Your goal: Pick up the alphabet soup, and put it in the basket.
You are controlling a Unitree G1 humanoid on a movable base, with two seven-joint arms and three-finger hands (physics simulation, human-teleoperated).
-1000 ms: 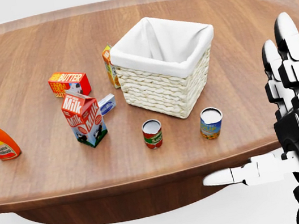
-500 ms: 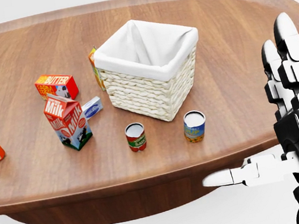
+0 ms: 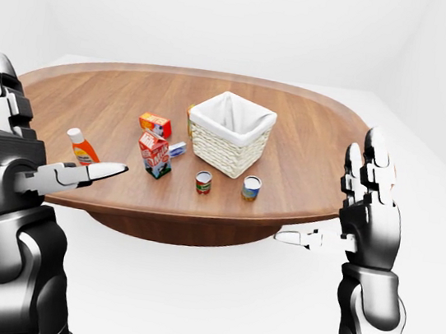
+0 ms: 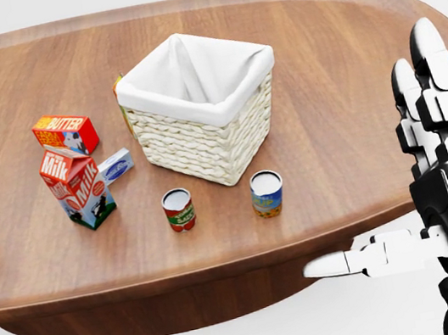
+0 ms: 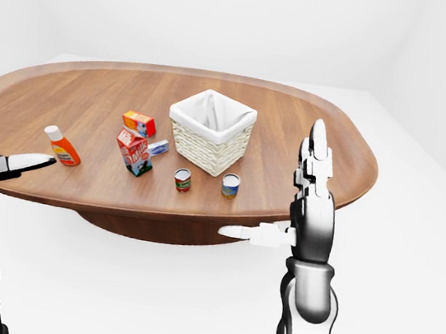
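My right hand stands upright at the right edge of the head view, fingers straight and spread, thumb pointing left over the desk's near rim; it holds nothing. My left hand shows best in the left-eye view, likewise spread wide and empty, its thumb reaching toward the desk. In the head view only a sliver of it pokes in at the left edge.

The alphabet soup, a small can with a blue and yellow label, stands upright on the desk just below the basket in the head view, apart from it. Its label print is too small for me to read. Beside it to the left stands a second can with a red and green label, also upright.

The wicker basket has a white cloth liner, and I cannot see its floor. A carton behind its left corner is mostly hidden. Left of the cans stand a milk carton, a small pale box and a butter box. An orange bottle is cut off at the head view's left edge.
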